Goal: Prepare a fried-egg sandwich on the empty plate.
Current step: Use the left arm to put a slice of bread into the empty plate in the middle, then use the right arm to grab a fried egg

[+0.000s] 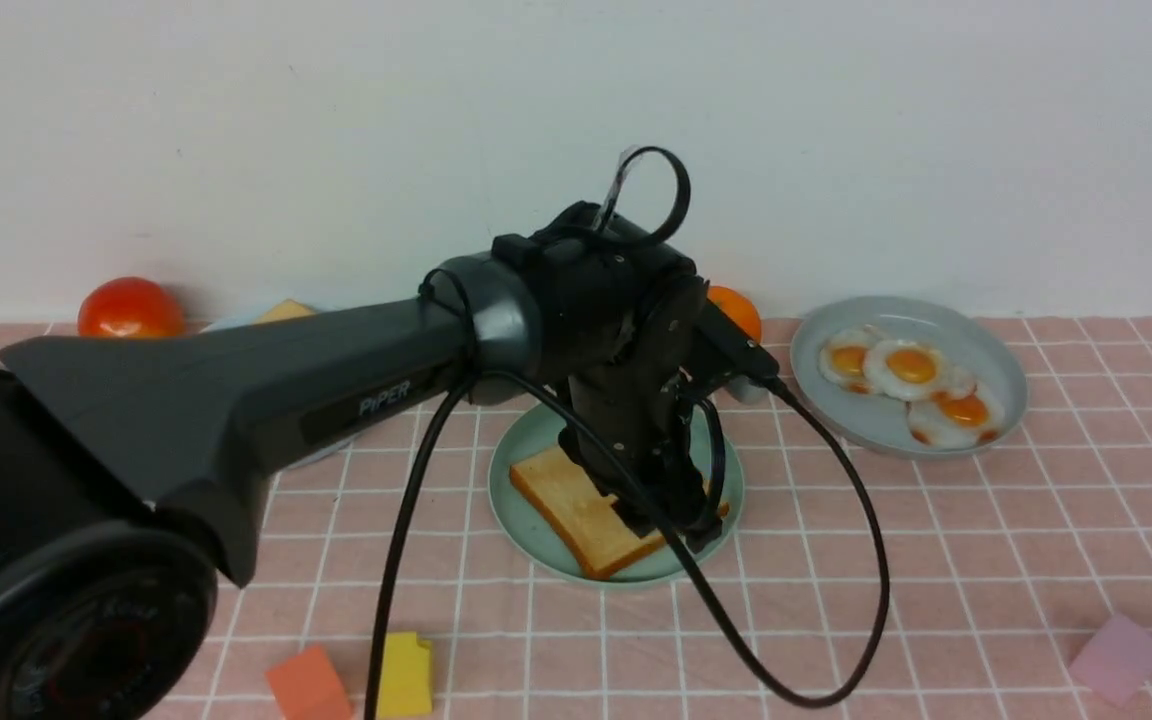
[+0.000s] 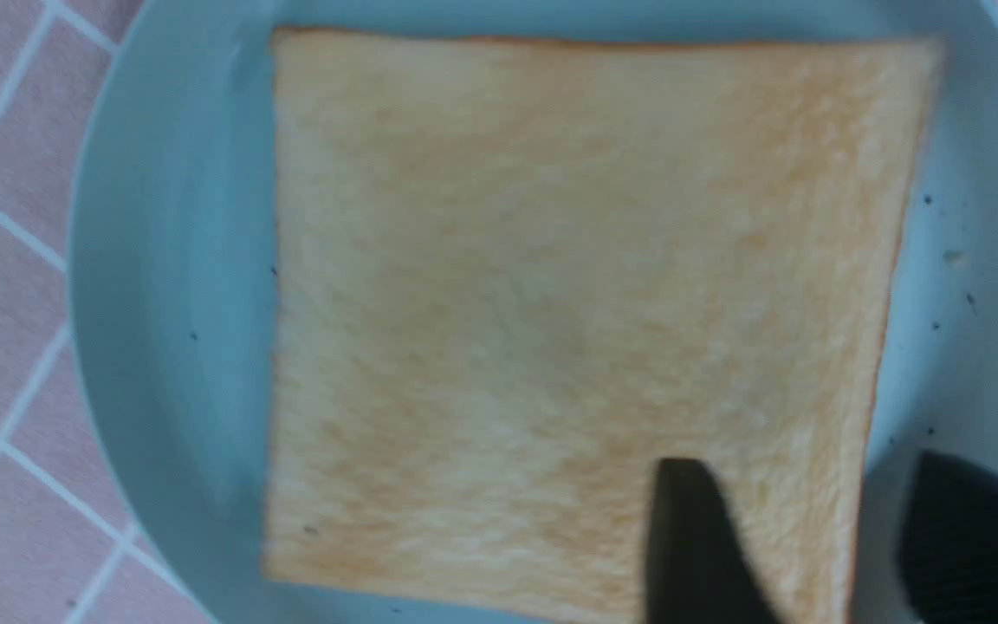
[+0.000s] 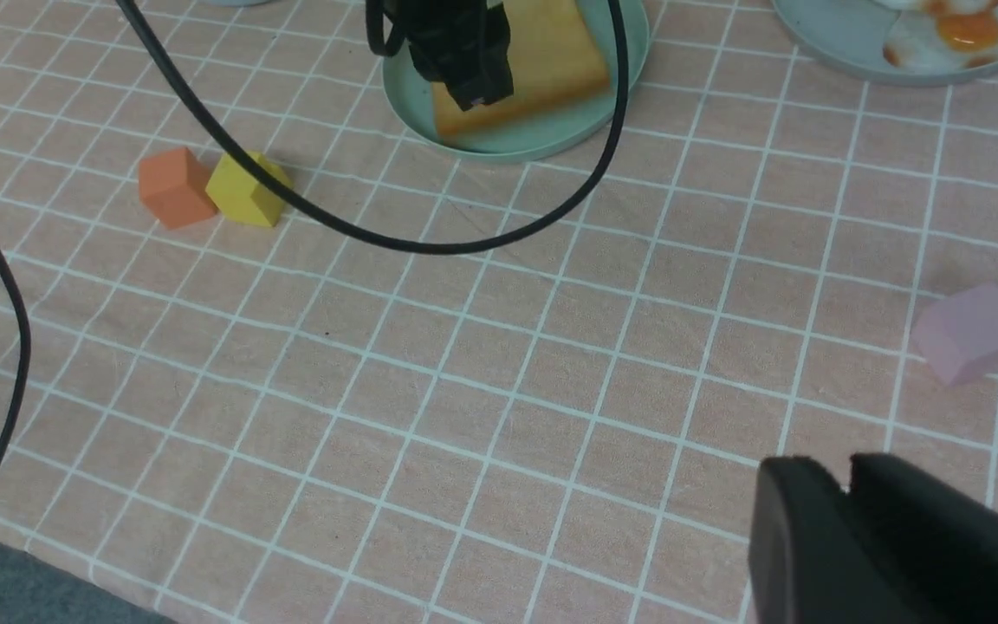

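Toast [image 1: 576, 505]: flat on the green plate [image 1: 521, 450].
Left pincer [image 2: 802, 485]: apart, over the toast's edge.
Right pincer [image 3: 841, 472]: together, empty.
Risk: a finger could catch the toast and drag it.

The left gripper [image 1: 671, 528] is hanging just over a toast slice [image 1: 576, 505] lying on the mint-green plate [image 1: 521, 525]. Three fried eggs [image 1: 911, 367] are sitting on a grey plate [image 1: 998, 362] nearby.

tomato [image 1: 130, 308] back left | orange block [image 1: 308, 684] just beside yellow block [image 1: 405, 673] | pink block [image 1: 1117, 658] front right | pink checked cloth [image 1: 936, 560]
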You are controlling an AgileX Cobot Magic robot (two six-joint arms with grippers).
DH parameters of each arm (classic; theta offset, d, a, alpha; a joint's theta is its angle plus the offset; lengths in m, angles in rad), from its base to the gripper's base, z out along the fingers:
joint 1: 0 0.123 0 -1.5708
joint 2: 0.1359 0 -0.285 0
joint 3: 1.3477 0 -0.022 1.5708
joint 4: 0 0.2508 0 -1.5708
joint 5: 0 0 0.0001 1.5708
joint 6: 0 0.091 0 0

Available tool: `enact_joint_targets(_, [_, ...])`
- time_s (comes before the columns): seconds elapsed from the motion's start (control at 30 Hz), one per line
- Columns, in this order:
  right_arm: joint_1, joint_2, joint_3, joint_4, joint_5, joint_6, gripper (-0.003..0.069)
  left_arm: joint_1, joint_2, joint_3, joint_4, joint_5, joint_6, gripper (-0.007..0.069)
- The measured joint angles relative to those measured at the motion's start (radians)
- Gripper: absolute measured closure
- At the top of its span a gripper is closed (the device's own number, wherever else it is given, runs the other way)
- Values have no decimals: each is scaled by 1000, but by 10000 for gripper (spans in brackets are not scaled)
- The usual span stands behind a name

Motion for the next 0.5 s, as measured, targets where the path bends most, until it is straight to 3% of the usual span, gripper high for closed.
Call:
enact_joint_targets(0.13, [0,16,0,-3,2,1,542,0,-72,0,-75,12,0,109])
enact_joint_targets(0.23, [0,54,0,-10,4,1,536,0,-145,0,-117,19,-2,92])
enact_joint_targets(0.33, [0,169,0,-22,-6,-8,519,0,-324,0,-165,46,-66,198])
enact_joint_targets(0.47, [0,386,-4,-26,-118,-55,504,0,-580,30,-150,88,-156,533])
enact_joint_targets(0.5, [0,409,-5,-26,-133,-57,504,0,-593,34,-149,89,-159,548])
